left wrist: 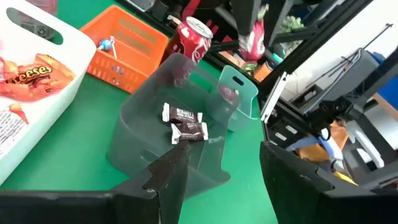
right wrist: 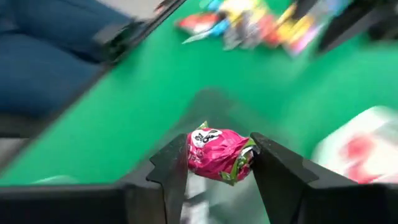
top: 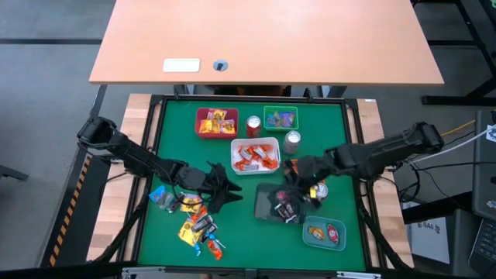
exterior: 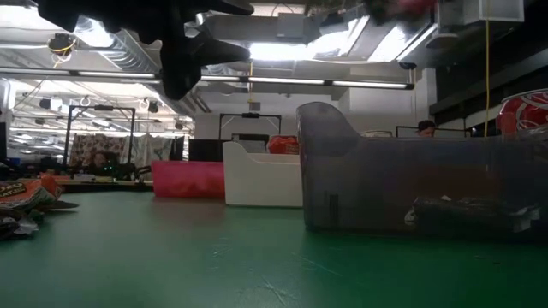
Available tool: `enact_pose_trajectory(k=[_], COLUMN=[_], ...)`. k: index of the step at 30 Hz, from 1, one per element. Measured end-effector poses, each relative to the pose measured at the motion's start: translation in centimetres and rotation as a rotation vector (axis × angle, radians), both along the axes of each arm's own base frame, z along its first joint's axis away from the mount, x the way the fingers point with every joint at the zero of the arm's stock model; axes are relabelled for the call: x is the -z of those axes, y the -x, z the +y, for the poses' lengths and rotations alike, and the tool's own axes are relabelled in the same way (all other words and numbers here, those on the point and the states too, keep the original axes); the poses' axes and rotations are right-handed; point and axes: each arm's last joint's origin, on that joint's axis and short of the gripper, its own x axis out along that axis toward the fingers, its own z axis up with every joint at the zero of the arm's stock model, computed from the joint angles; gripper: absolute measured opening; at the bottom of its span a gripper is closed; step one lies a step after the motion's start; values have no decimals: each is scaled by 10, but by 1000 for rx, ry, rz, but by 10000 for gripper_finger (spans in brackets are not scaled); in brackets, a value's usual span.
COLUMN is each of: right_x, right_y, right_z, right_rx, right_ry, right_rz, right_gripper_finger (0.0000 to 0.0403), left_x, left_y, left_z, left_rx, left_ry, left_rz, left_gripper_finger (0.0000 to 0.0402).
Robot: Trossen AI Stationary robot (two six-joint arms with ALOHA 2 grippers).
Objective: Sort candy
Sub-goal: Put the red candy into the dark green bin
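Where the loose candy (top: 195,223) lies heaped on the green table (top: 240,225) near its front left, one pink-wrapped sweet (right wrist: 217,155) is clamped between the right gripper's (right wrist: 219,163) fingers, above the dark tray (top: 273,206). Two dark-wrapped pieces (left wrist: 185,123) lie in that tray. The left gripper (left wrist: 222,163) hangs just beside the pile, its fingers partly open and empty, facing the tray.

light: bright overhead strips, glare low view | blur: right wrist view smeared | shadows: soft
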Motion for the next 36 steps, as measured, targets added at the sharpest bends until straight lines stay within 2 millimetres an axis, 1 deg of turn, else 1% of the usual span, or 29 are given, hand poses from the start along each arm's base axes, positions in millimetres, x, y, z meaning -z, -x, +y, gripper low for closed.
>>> enact_pose_trajectory(k=[8,12,15,22,29,33,36], right_x=[14,17,18,28,45,53,60], right_y=[49,66,74,86,84,81,81], right_z=[52,75,85,96,100,103,103], right_rx=[110,143,189,365,452,487,510], right_ry=[-185,-232,-251,-205,-156,-135,-95], right_rz=[493,597,643,726,848,888,924], right_gripper_finger=[165,165,165,166,167,191,215], left_x=[0,0,0,0,0,1,6], left_y=[3,4,5,7,10,11,13], left_z=[-7,-11,-13,-19,-25,-28,-28], left_rx=[39,53,61,85,108,119,124], left_ry=[-44,-71,-75,-75,-78,-80,-100], left_rz=[-4,-7,-8,-9,-8,-2,48], left_gripper_finger=[186,186,186,186,186,186,185])
